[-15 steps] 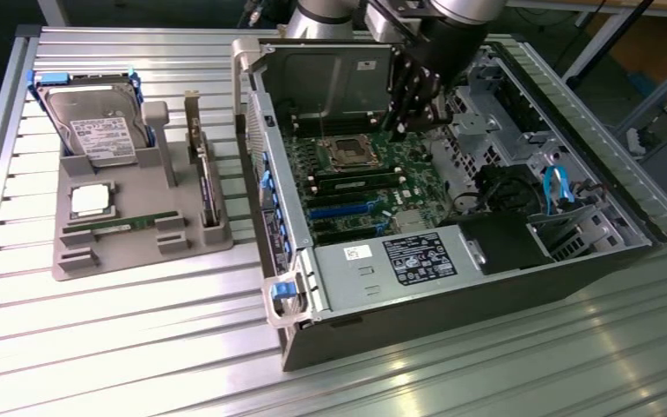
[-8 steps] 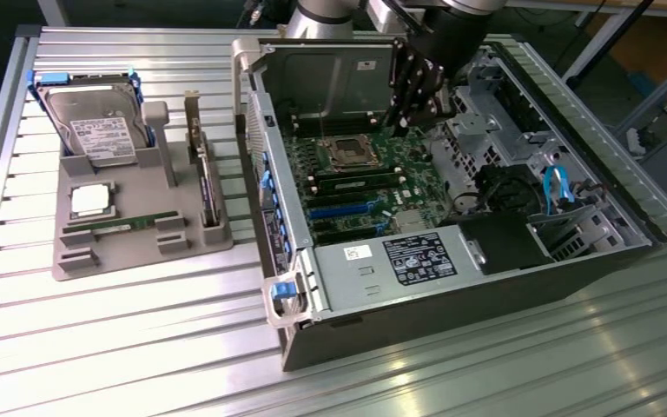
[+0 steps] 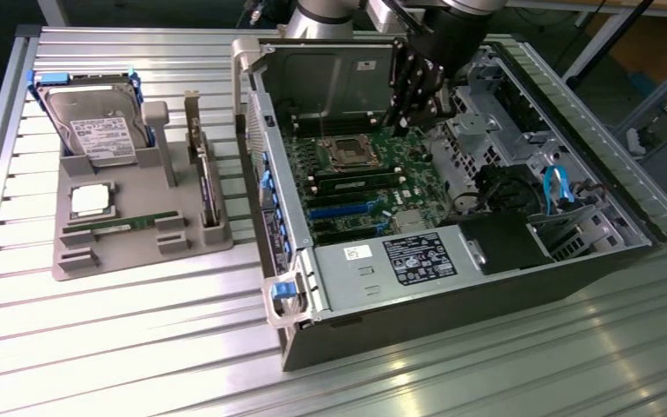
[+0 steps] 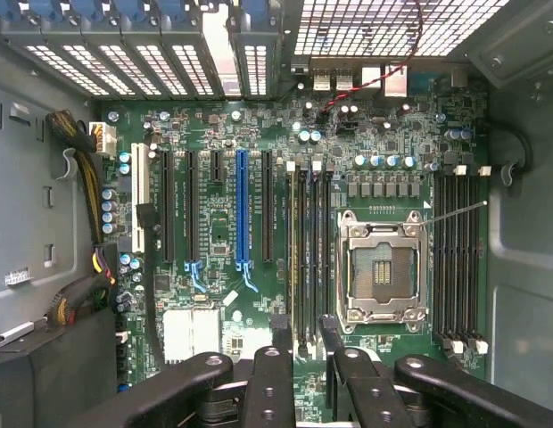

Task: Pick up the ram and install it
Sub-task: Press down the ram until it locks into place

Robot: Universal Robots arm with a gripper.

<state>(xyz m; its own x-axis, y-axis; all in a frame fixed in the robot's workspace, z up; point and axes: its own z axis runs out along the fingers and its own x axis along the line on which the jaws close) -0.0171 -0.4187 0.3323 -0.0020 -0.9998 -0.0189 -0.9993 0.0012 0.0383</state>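
One ram (image 3: 125,225), a thin green stick, lies flat in the front part of the grey holder (image 3: 194,248) on the exterior view's left. My gripper (image 3: 412,117) hangs inside the open computer case (image 3: 426,261), far from that stick and above the motherboard (image 3: 363,187). In the wrist view its black fingertips (image 4: 281,337) stand apart over the long memory slots (image 4: 305,250) beside the bare CPU socket (image 4: 381,267). The gripper (image 4: 305,337) is open, with nothing between its fingers. Whether a stick sits in those slots I cannot tell.
The holder also carries a hard drive (image 3: 93,126), a square silver CPU chip (image 3: 90,200) and an upright expansion card (image 3: 206,187). Case walls, a drive cage (image 3: 485,130) and blue cables (image 3: 559,187) hem the motherboard in. A second bank of slots (image 4: 459,259) lies past the socket.
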